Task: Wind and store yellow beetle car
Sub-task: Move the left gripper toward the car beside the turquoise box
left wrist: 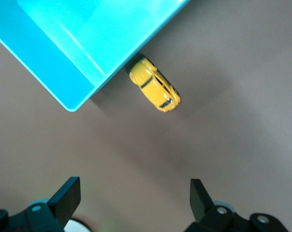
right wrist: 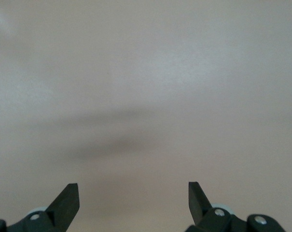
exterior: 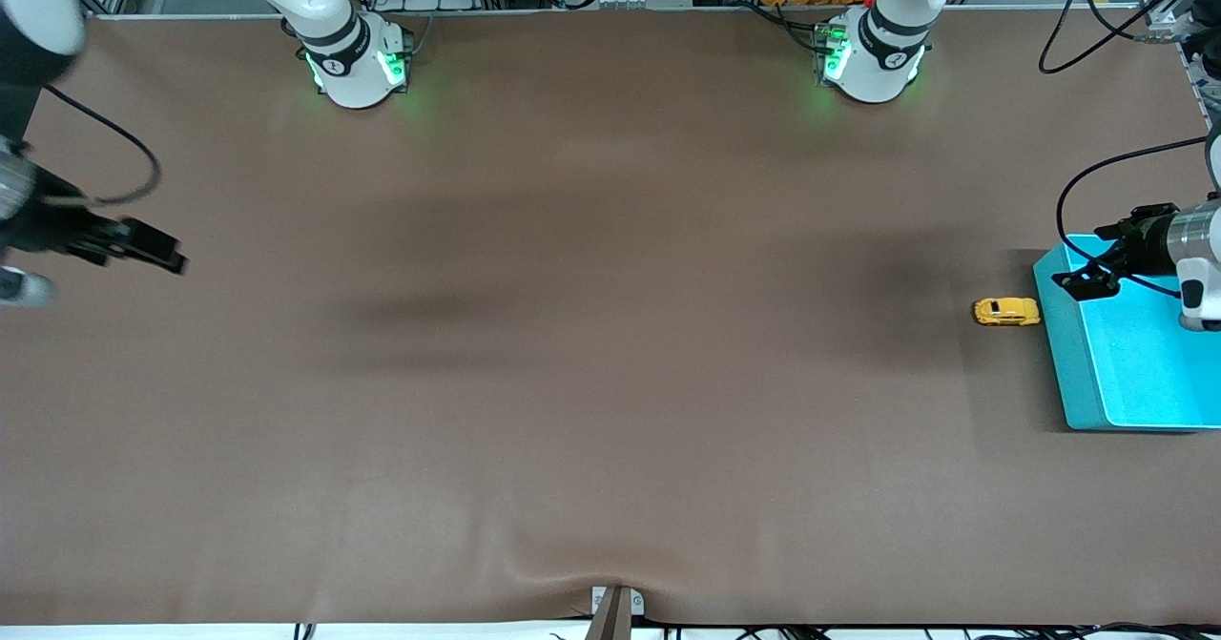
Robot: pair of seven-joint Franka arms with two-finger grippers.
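The yellow beetle car (exterior: 1005, 311) stands on the brown table right beside the turquoise bin (exterior: 1126, 373), on the bin's side toward the right arm's end. It also shows in the left wrist view (left wrist: 154, 91) next to the bin's wall (left wrist: 107, 53). My left gripper (exterior: 1083, 284) is open and empty, up over the bin's edge close to the car. My right gripper (exterior: 162, 251) is open and empty, up over bare table at the right arm's end; its wrist view (right wrist: 133, 198) shows only brown table.
The brown mat (exterior: 591, 335) covers the whole table. The two arm bases (exterior: 358, 63) (exterior: 873, 58) stand along the edge farthest from the front camera. A small bracket (exterior: 615, 607) sits at the nearest edge.
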